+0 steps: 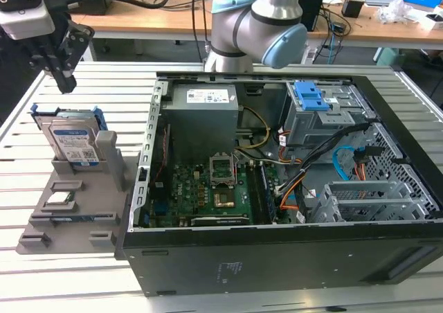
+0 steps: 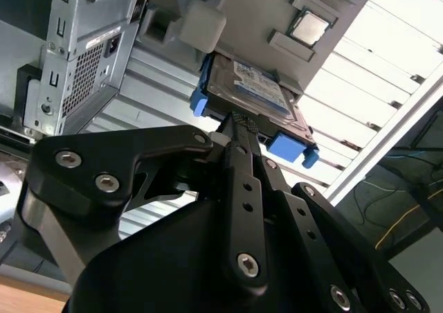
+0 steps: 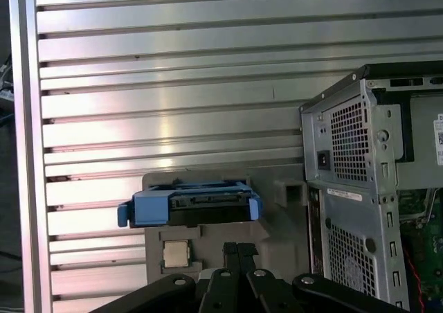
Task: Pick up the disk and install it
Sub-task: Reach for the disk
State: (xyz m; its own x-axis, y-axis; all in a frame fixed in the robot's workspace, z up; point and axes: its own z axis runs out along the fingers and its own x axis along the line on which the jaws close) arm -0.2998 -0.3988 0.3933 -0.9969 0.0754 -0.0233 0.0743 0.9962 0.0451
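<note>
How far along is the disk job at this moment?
Nothing looks done yet: the disk stands in its grey holder beside the case. In hand: the gripper hangs above the disk, shut and empty. Left: the pick-up and the install in the case.

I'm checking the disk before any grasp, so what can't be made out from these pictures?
- Lower part of the disk: in the exterior view it is sunk behind a wall of the grey holder.
- Disk's near edge: in the second wrist view the gripper covers it.
- Disk's label face: the first wrist view sees the disk edge-on, so the label is turned away.
</note>
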